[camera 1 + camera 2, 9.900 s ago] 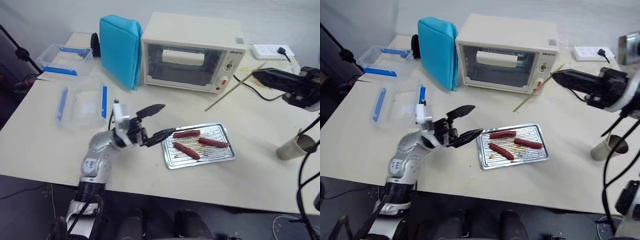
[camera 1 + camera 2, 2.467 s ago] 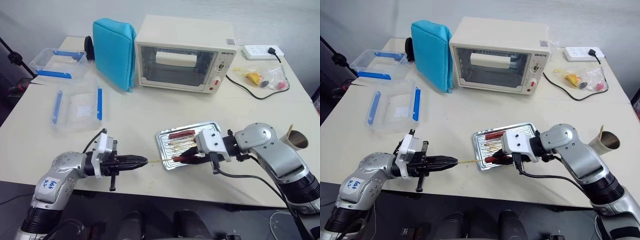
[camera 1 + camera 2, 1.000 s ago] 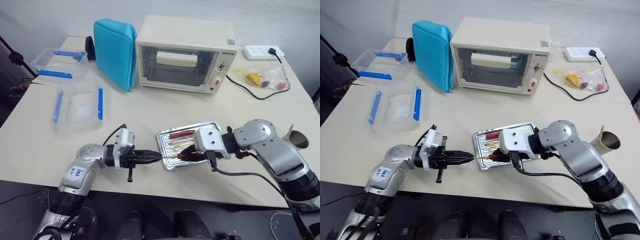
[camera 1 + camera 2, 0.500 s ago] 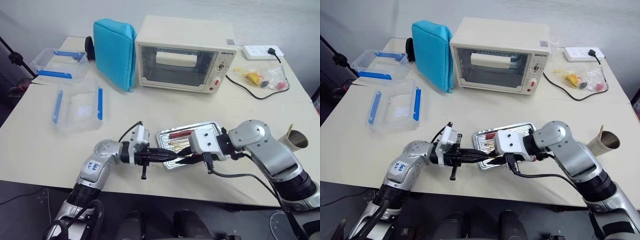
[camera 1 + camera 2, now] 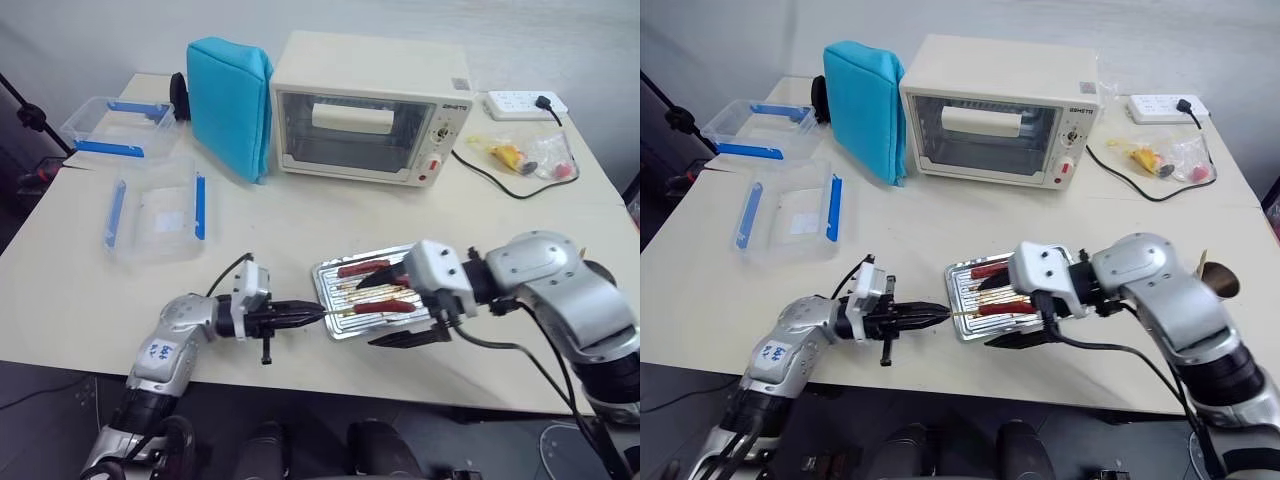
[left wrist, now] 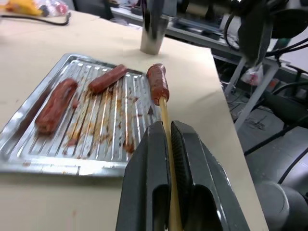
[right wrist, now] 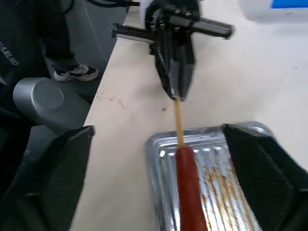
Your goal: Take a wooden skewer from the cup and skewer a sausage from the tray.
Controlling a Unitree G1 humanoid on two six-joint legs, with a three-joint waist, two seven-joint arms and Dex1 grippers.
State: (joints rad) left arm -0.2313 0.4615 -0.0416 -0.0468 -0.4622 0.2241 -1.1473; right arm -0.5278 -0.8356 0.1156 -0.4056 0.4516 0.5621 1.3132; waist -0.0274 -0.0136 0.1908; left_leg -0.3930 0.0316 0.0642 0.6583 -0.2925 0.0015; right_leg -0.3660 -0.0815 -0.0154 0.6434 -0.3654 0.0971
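Note:
My left gripper is shut on the wooden skewer, which lies level and points toward the tray. A reddish-brown sausage sits impaled on the skewer's tip over the tray's front part. Two more sausages lie on the ridged bottom. My right gripper stands wide open, one finger above and one below the skewered sausage, touching neither. In the right wrist view its fingers flank the sausage. The cup stands far right, partly behind my right arm.
A cream toaster oven and a blue cloth cover stand at the back. Clear boxes with blue clips sit at the left. A power strip, a black cable and a small bag lie back right. The table's front edge runs just below the tray.
My right gripper has opened, let go of the sausage and drawn back a little. My left gripper has pulled back to the left with the skewer, the sausage staying on its tip.

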